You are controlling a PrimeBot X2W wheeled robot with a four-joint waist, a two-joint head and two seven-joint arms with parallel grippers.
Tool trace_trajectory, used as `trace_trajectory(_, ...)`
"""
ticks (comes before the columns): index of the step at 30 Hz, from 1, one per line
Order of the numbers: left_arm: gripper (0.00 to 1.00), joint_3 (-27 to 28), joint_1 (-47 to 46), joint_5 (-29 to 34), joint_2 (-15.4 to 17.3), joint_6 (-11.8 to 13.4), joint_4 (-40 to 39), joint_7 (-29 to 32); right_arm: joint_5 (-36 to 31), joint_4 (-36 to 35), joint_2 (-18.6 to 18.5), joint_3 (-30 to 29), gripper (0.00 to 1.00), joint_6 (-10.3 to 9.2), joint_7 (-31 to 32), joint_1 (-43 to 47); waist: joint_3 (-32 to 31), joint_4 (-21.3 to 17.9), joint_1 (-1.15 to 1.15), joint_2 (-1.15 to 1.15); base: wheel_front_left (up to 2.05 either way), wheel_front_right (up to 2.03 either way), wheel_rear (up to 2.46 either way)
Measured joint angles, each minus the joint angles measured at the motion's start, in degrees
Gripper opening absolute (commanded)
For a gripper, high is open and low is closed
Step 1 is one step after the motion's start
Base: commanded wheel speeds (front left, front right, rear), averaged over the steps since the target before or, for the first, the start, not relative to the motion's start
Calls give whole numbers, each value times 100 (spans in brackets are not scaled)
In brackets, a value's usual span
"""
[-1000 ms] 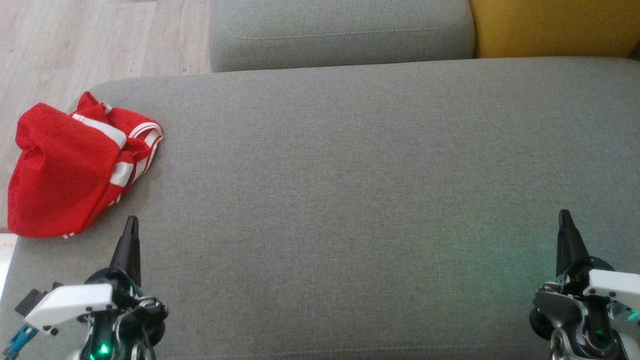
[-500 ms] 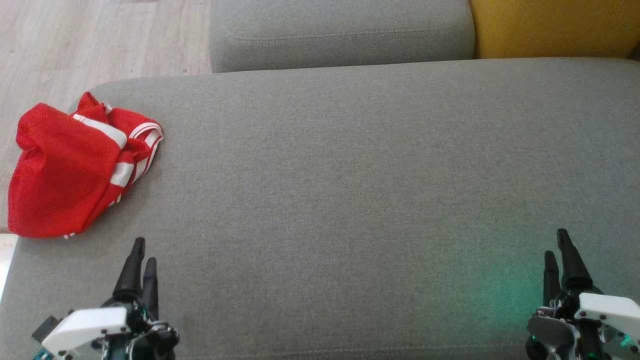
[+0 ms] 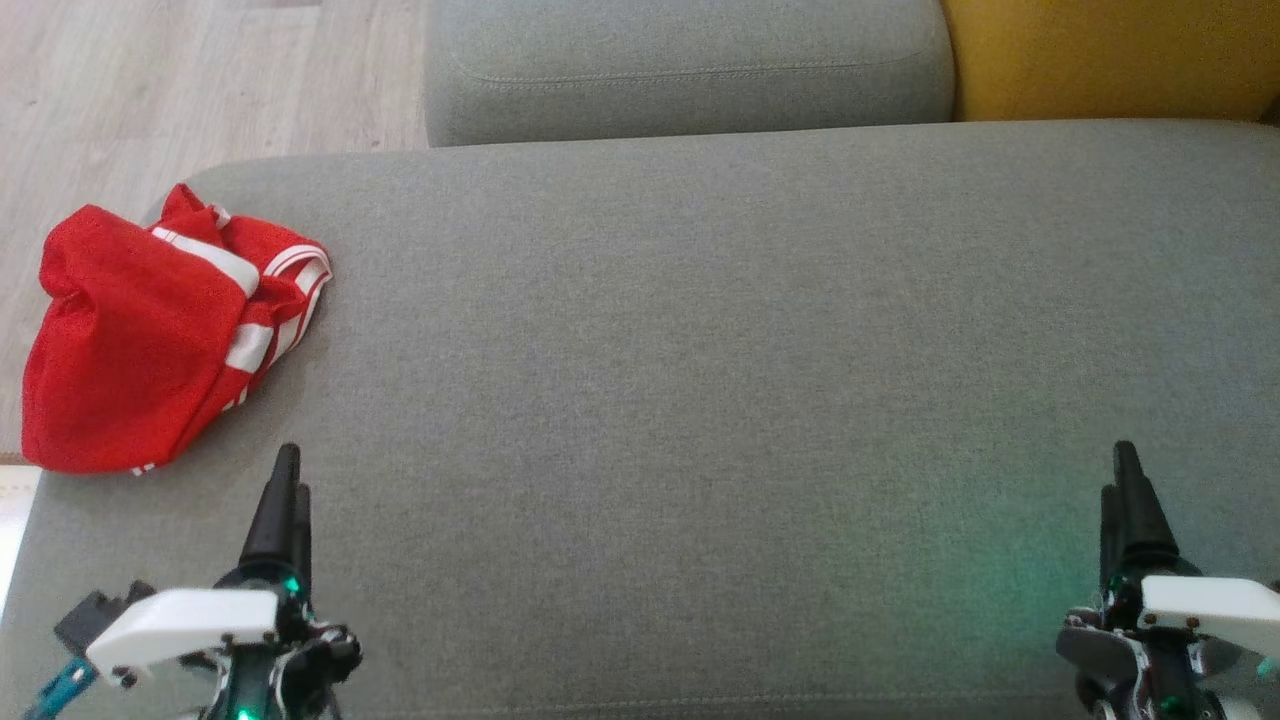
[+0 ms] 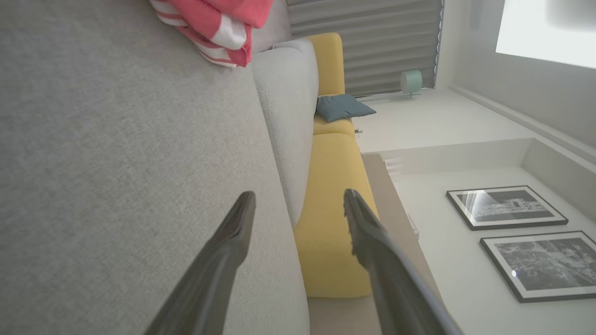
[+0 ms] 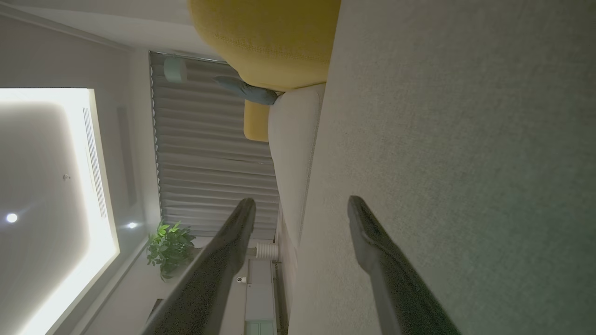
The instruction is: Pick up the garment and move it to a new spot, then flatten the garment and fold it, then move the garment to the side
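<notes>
In your left wrist view the top edge cuts off the garment (image 4: 219, 18), and the framed pictures (image 4: 505, 207) are too blurred to read.

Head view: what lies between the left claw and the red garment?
Just bare grey sofa cushion. In the head view, nothing sits between the left claw and the red garment, which lies crumpled at the cushion's left end.

the head camera looks forward and steeply down from above onto the grey cushion (image 3: 700, 350), covering most of its top. both wrist cameras sit low and close over that cushion, each rolled about a quarter turn, facing along it toward the grey backrest (image 4: 284, 116) and yellow seat (image 4: 330, 223). head and left wrist views share the red garment (image 3: 130, 340) at the cushion's left end.
</notes>
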Motion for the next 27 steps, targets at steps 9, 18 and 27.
trace_trajectory(9,100,-166,-115,965,18,-1,-180,-168,-900,-296,-20,0,100,0,-79,-4,-12,7,0,0,0,0,0)
trace_trajectory(18,100,-400,-199,1797,136,-1,-289,-286,-1816,-564,-99,45,100,0,-87,-7,-36,18,0,0,0,0,0)
trace_trajectory(27,100,-557,-198,2476,182,20,-324,-434,-2566,-716,-165,183,100,0,-131,-3,-54,12,0,0,0,0,0)
